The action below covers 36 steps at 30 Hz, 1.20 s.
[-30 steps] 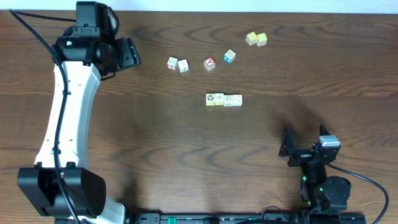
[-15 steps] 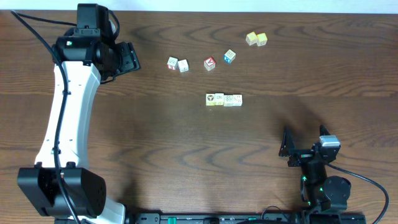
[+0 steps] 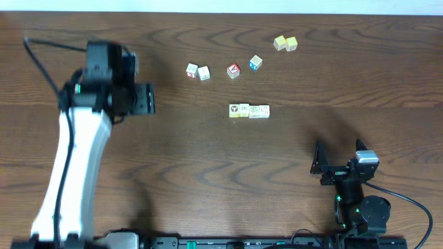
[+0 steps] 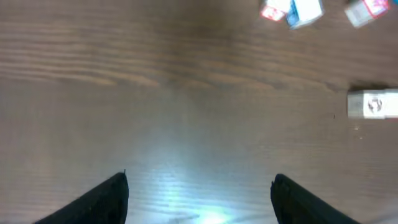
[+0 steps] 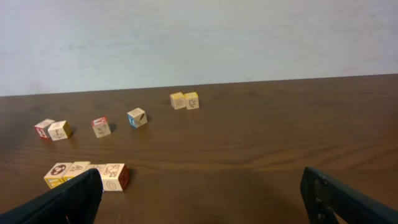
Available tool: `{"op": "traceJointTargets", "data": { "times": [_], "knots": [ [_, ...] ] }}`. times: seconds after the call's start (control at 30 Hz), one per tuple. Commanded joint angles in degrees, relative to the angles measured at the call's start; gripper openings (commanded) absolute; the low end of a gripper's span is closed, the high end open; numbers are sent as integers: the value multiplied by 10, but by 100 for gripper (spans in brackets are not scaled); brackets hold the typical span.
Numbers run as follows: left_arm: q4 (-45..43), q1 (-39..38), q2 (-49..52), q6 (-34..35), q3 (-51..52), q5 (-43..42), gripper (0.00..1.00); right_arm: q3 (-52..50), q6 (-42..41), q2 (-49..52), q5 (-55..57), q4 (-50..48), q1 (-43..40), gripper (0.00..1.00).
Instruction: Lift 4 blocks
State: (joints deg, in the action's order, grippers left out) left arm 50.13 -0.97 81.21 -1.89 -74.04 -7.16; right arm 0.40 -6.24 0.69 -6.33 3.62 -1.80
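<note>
The left gripper [image 3: 147,99] hangs over the worktop [image 3: 180,166] with its jaws spread wide, holding nothing; the row of four cream blocks [image 3: 249,111] lies side by side well ahead of it, off to its right in the wrist view; the right gripper [image 3: 338,153] stands wide and empty too, with the row ahead and to its left, apart from it; a red-faced cube [image 3: 233,70], a blue-faced cube [image 3: 256,63] and two yellow cubes [image 3: 285,43] lie farther beyond the row.

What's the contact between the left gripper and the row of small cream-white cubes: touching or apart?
Apart. The overhead view shows the left gripper well clear of the row of cream-white cubes, with bare brown table between them.
</note>
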Motion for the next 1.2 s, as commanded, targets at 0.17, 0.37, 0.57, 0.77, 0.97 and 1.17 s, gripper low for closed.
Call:
{"op": "traceJointTargets", "data": {
  "times": [0.17, 0.37, 0.57, 0.77, 0.97, 1.17],
  "knots": [
    [-198, 0, -197, -163, 247, -89, 74, -1, 7, -4, 5, 2, 4, 99],
    [-315, 0, -384, -163, 391, -89, 74, -1, 7, -4, 5, 2, 4, 99],
    [-383, 0, -518, -163, 489, -87, 74, -1, 8, -4, 5, 2, 4, 99],
    [-441, 22, -636, -163, 572, -96, 74, -1, 7, -4, 5, 2, 4, 99],
    [-456, 57, -713, -163, 624, -134, 74, -1, 8, -4, 5, 2, 4, 99],
    [-468, 58, -756, -163, 655, -132, 74, -1, 7, -4, 5, 2, 4, 99]
  ]
}}
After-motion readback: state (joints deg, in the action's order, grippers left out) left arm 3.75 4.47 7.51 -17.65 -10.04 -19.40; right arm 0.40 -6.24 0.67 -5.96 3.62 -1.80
